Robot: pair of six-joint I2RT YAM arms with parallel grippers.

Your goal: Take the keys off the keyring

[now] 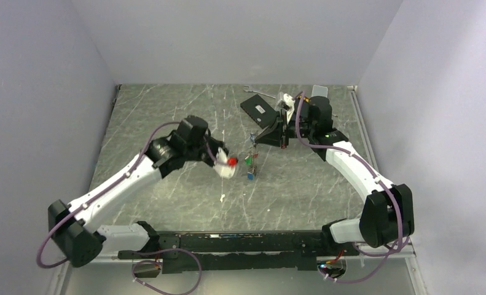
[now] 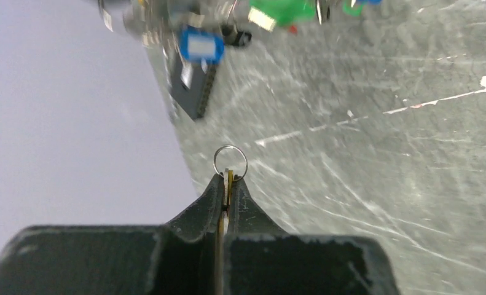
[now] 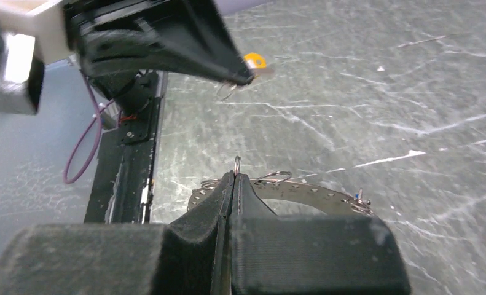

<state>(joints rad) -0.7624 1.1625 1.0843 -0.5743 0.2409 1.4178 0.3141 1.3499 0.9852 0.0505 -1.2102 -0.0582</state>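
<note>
Scratched grey surface point(image 1: 166, 123) is carrying everything. The left arm point(image 1: 123, 181) is reaching in from the near left and the right arm point(image 1: 351, 163) from the near right. Their tips are meeting near the middle.

Black flat box point(image 1: 258, 110) is lying at the far side, just beside the right wrist. Silver wrench point(image 1: 258, 92) is lying beyond it, near the back wall.

Keyring point(image 3: 308, 192) is showing as a curved, perforated metal band just past the right fingertips. The right jaws are pressing together on it, with a bit of wire loop poking out between the tips.

Keys point(image 1: 251, 165) are hanging under the right tip, a green head above a blue head.

Left jaws are clamping together on a single key point(image 1: 232, 161) with a yellow head, its brass blade edge-on between the pads. It is sitting just beside the hanging bunch, with a gap between them.

Small split ring point(image 2: 230, 161) is sticking out past the left tips.
</note>
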